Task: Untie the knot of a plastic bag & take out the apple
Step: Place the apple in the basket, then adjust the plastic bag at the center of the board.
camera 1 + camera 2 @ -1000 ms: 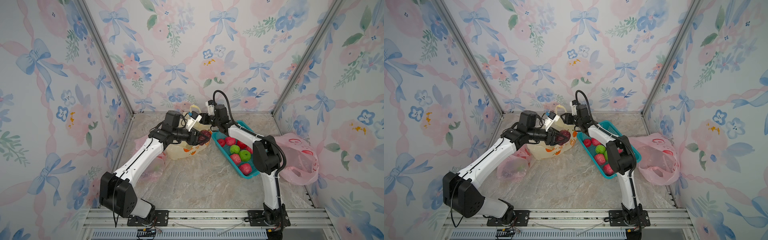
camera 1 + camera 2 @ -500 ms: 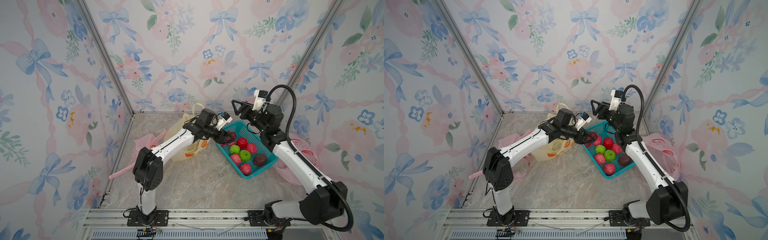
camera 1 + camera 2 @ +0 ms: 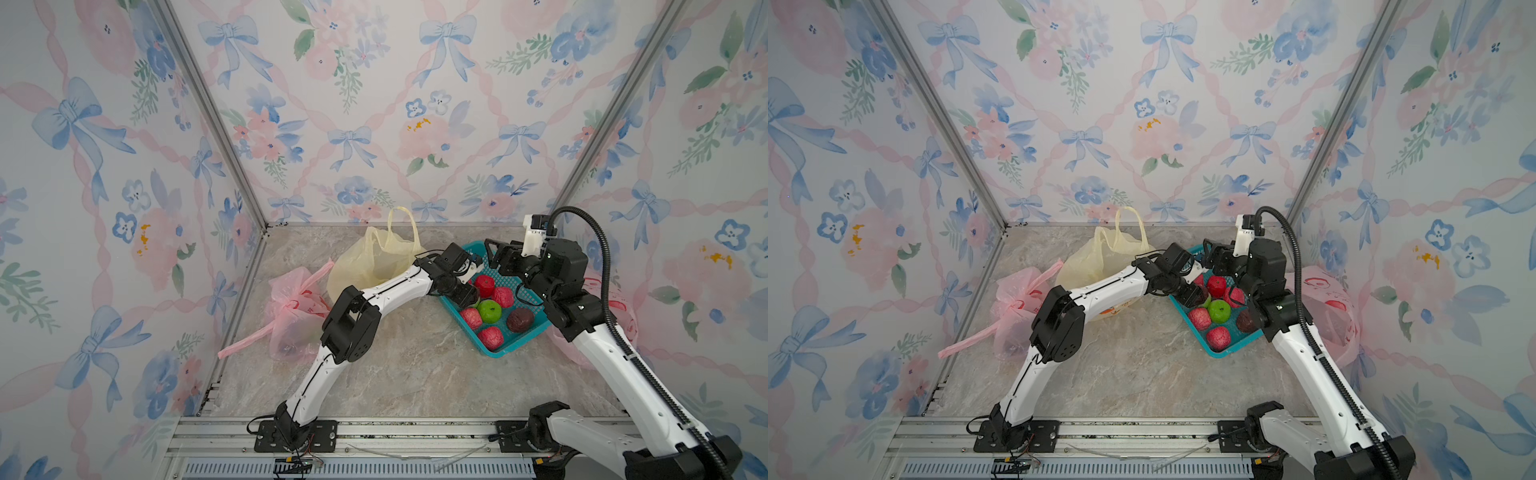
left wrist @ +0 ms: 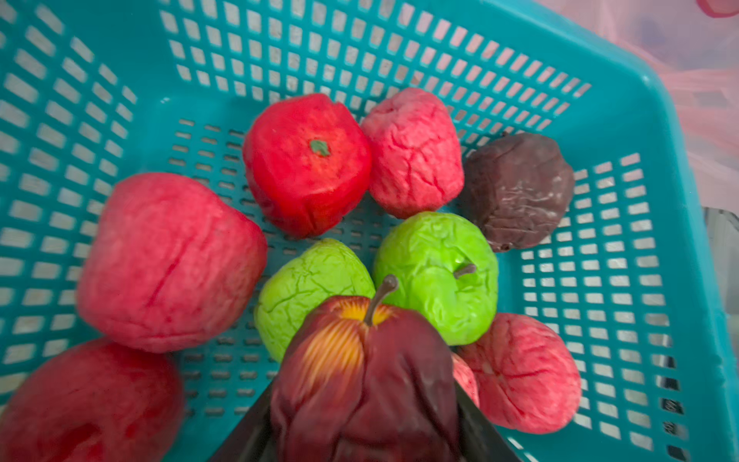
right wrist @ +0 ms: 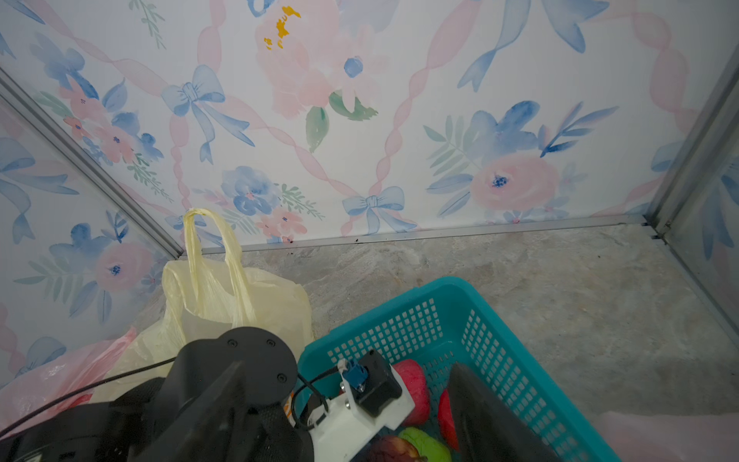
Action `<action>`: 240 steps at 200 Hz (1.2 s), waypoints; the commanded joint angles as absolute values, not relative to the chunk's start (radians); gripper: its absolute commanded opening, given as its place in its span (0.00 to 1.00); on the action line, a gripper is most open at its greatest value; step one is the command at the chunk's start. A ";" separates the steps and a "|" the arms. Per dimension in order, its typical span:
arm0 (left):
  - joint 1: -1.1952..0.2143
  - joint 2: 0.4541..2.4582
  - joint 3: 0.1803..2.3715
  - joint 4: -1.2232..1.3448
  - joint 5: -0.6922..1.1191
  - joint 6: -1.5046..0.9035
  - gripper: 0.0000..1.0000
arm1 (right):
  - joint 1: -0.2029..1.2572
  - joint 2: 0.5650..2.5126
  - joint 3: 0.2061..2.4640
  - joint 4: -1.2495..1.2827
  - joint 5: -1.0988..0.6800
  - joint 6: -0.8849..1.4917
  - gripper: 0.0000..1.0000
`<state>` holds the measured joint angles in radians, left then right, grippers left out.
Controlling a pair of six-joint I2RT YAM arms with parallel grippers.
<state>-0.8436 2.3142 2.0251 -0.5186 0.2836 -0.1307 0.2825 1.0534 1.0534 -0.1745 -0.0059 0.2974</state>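
Left arm is stretched rightward over the counter [image 3: 395, 374], elbow raised; left hand [image 3: 469, 296] is angled down into the teal basket [image 3: 524, 337], dark red apple [image 4: 362, 360] pinched in it above other fruit [image 4: 436, 276]. Right hand [image 3: 496, 255] is held spread, empty, over the basket's far rim.

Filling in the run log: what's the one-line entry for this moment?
left gripper: shut on dark red apple, over teal basket | right gripper: open, empty | yellow bag: handles untied

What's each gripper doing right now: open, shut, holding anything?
Left gripper: closed on the dark red apple, above the basket.
Right gripper: open, holding nothing.
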 commanded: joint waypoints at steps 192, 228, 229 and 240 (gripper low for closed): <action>-0.629 1.455 1.555 -0.404 -0.059 -0.261 0.78 | 0.653 1.095 1.103 -0.254 -0.031 0.104 0.80; -0.479 1.164 1.246 -0.408 -0.097 -0.336 0.79 | 0.896 1.321 1.214 -0.332 -0.283 0.024 0.79; -0.474 1.157 1.239 -0.409 -0.095 -0.337 0.79 | 0.902 1.329 1.216 -0.336 -0.287 0.023 0.79; -0.421 1.083 1.178 -0.421 -0.082 -0.357 0.80 | 0.944 1.410 1.259 -0.401 -0.343 0.005 0.79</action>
